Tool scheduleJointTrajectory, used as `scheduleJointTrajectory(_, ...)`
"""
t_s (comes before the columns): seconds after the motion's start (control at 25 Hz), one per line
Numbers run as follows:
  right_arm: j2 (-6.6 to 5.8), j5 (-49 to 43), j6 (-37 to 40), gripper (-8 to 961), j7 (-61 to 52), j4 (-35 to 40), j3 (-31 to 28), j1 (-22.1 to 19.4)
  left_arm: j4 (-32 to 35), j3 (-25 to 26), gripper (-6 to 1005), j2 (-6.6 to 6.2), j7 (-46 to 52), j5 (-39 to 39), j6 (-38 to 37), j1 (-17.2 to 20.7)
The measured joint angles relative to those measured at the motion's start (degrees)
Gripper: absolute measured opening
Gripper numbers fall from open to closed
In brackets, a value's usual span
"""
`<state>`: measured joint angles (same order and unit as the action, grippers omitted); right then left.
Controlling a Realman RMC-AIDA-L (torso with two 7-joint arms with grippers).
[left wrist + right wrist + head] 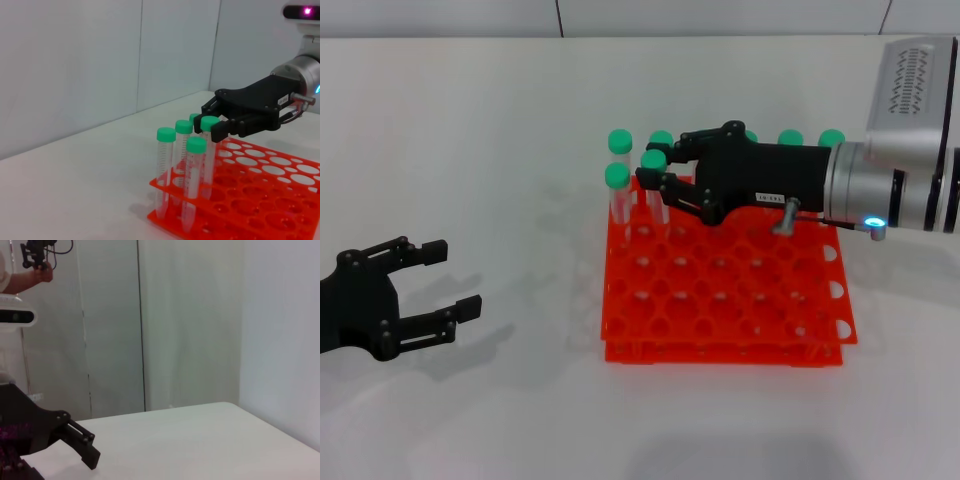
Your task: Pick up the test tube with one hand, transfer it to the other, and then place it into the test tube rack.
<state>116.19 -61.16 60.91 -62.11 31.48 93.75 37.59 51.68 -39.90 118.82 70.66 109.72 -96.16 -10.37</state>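
Right gripper (655, 176) is reaching in over the far left part of the rack (720, 300), w/ its fingers pinched on the green cap of the tube (657, 192). Tube's standing upright, lower end down in a rack hole near the far left corner. From the left wrist cam the same gripper (212, 126) is clamped right at cap level on that tube (209, 150), one finger on each side of the cap afaict. Can't tell if the tube is fully seated or only partway down.

Other green-capped tubes are already in the rack: one (617, 200) just left of the held one at the rack's left edge, another (620, 150) behind it, plus a row of caps along the far edge that's mostly hidden behind the gripper. In the left wrist cam there's a little cluster of them, the nearest (194, 180) in front of the held tube and another (165, 165) beside it.

Left gripper (430, 285) is down low on the left over the white table (500, 150), well apart from the rack, fingers spread wide, nothing in them.

Right wrist cam just shows a black gripper part (75, 437), table, walls and a person's arm and hand, plus some white equipment, so no help there.
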Motion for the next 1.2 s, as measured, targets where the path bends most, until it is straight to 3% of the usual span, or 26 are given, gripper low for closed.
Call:
scheduleJointTrajectory(0.16,0.00,0.00,-0.17,274,-0.01,0.27,0.13,-0.13,0.00,0.00,800,0.00,0.00,0.03,0.02,0.00)
scheduleJointTrajectory(0.4,0.00,-0.01,-0.17,443,-0.07,0.39,-0.26,-0.15,0.00,0.01,800,0.00,0.00,0.06,0.01,0.00)
scheduleJointTrajectory(1.2,-0.40,1.24,0.40,471,-0.09,5.00,-0.32,-4.03,0.00,0.28,799,0.01,-0.43,0.06,0.00,0.35)
